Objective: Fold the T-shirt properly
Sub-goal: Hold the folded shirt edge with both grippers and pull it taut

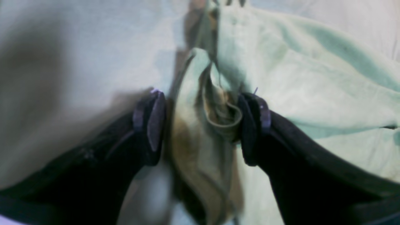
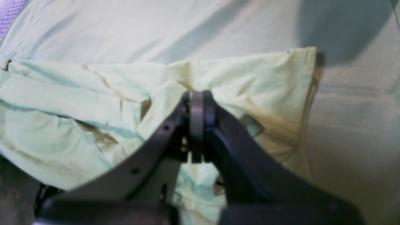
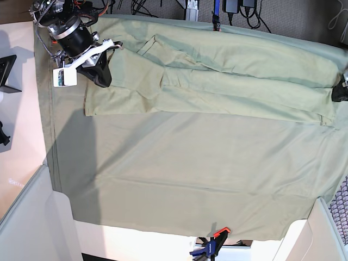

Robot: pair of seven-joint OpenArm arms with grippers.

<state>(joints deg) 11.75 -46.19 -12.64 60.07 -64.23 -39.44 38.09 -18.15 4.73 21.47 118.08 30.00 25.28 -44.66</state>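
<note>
The T-shirt [image 3: 217, 81] lies stretched in a long, creased band across the far side of the counter, on the green tablecloth [image 3: 179, 174], running from one gripper to the other. Folds and ridges run along its length, and one straight edge faces the near side.

At the base view's left end, the right gripper [image 2: 197, 125] hovers well above the shirt, its jaws pressed together. In the right wrist view they meet over a raised ridge of the fabric, with the shirt's hemmed end just beyond; no cloth is caught between them.

At the opposite end, the left gripper [image 1: 201, 125] shows only as a dark tip at the base view's edge. Its wrist view has the jaws partly open, one on each side of a bunched-up clump of shirt fabric that stands between them.

An orange-handled clamp [image 3: 215, 242] grips the tablecloth's near edge.
</note>
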